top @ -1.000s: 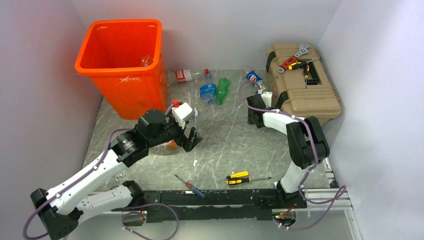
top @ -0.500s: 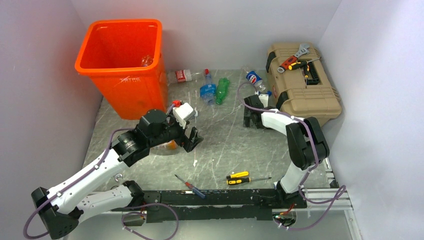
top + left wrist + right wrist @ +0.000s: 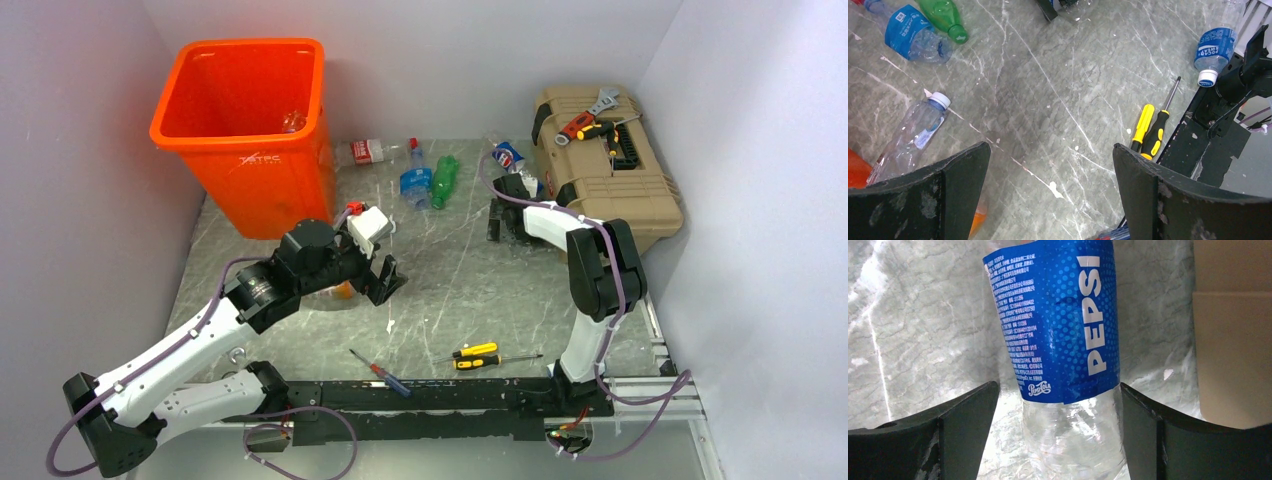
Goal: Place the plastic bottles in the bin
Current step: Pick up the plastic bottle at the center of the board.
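Top view: the right gripper has slid up to the blue-labelled bottle at one o'clock, beside the toolbox. The bin stands at eleven.

Left wrist: the left gripper is spread wide and empty.

Right wrist: the fingers straddle that bottle without pinching it yet, so a pickup looks close.

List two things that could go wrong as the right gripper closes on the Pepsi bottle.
1. The Pepsi bottle lies off-centre between the open jaws of the right gripper, nearer one finger. Closing may shove it sideways or let the thin, smooth plastic slip out.
2. The tan toolbox stands close beside the bottle, so a finger could knock against it.
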Robot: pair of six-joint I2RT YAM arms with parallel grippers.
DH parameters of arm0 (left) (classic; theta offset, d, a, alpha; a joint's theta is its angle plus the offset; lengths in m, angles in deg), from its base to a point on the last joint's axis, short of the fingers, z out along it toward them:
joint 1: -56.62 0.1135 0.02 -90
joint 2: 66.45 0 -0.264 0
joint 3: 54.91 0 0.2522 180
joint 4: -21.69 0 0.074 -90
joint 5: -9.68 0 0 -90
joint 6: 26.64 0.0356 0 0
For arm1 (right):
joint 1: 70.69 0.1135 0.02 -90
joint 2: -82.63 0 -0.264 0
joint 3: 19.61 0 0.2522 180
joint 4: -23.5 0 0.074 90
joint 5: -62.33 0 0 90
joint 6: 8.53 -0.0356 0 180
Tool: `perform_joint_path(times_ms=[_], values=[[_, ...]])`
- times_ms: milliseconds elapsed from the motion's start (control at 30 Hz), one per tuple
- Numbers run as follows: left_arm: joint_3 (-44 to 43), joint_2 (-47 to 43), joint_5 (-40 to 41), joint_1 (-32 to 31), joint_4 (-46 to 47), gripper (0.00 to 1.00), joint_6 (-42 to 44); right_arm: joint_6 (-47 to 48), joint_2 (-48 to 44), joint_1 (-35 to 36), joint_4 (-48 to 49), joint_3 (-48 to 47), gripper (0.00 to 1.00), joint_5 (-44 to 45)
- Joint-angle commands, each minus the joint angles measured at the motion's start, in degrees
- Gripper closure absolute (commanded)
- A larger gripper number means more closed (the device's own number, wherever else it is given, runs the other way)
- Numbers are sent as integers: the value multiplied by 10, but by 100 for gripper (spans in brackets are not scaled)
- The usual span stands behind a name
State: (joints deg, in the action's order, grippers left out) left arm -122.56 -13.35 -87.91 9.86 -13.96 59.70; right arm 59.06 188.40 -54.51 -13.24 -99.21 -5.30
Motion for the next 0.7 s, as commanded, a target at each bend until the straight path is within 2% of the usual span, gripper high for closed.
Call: perform_joint_path(times_ms=[0, 267, 433, 567, 667], values=[[-11, 3, 7, -4, 7, 2, 4, 9, 3, -1, -4, 6, 13, -40], [-11, 6, 14, -4, 7, 3, 2, 0, -65, 15, 11, 62, 43, -65], [-6, 0, 28, -4, 14, 3, -1, -15, -153, 59, 6, 102, 54, -57], [1, -5, 46, -4, 24, 3, -7, -14, -256, 158, 9, 122, 58, -19], [3, -11, 72, -3, 29, 2, -19, 19, -365, 265, 64, 155, 61, 17]])
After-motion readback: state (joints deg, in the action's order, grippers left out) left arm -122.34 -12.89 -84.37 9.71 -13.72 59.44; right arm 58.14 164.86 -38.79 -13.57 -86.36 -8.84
